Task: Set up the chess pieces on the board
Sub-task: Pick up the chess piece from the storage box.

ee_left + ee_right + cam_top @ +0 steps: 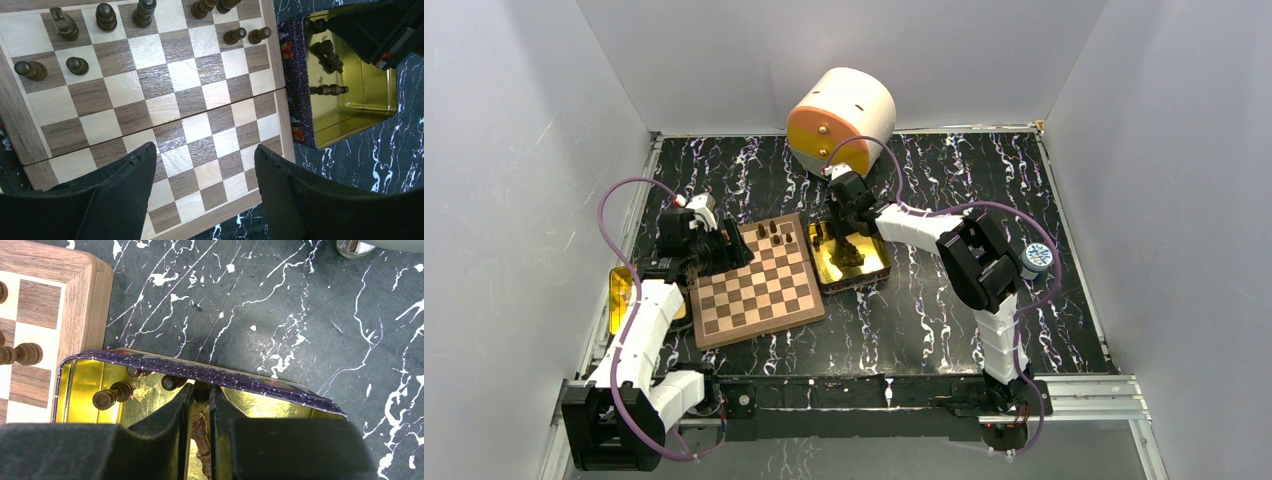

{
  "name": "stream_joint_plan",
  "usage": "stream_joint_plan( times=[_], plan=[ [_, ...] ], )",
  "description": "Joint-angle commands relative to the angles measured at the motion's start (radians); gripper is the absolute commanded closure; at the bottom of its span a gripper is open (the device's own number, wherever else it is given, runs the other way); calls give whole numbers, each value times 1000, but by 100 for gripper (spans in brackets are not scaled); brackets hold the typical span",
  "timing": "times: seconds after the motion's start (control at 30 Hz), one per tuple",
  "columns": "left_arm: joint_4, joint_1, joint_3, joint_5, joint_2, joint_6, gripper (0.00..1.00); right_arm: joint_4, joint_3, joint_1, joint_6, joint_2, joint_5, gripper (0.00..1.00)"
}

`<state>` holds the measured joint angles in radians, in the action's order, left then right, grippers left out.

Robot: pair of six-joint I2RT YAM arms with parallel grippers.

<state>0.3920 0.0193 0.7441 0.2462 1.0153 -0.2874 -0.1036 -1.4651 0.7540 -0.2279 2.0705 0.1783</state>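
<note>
The board (pixel 759 290) lies left of centre, with several dark chess pieces (pixel 774 235) standing along its far edge. In the left wrist view the board (pixel 165 107) carries several pieces (pixel 106 16) in the top rows. My left gripper (pixel 205 162) is open and empty above bare squares at the board's left far part (pixel 724 245). My right gripper (pixel 201 395) is down inside the gold tin (pixel 80 385), shut on a dark chess piece (pixel 201 391). Other pieces (pixel 112 395) lie in the tin.
The gold tin (pixel 854 262) sits right against the board's right side. A second gold tin part (pixel 620 292) lies at the far left. A cream and orange rounded object (pixel 842 115) stands at the back. A small blue-white item (pixel 1036 257) is at the right.
</note>
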Motion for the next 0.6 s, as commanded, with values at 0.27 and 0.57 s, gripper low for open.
stream_joint_plan(
  times=[0.27, 0.57],
  plan=[
    [-2, 1, -6, -21, -30, 3, 30, -82, -75, 13, 12, -104, 38, 79],
    [41, 1, 54, -104, 5, -51, 17, -138, -98, 42, -3, -171, 10, 78]
  ],
)
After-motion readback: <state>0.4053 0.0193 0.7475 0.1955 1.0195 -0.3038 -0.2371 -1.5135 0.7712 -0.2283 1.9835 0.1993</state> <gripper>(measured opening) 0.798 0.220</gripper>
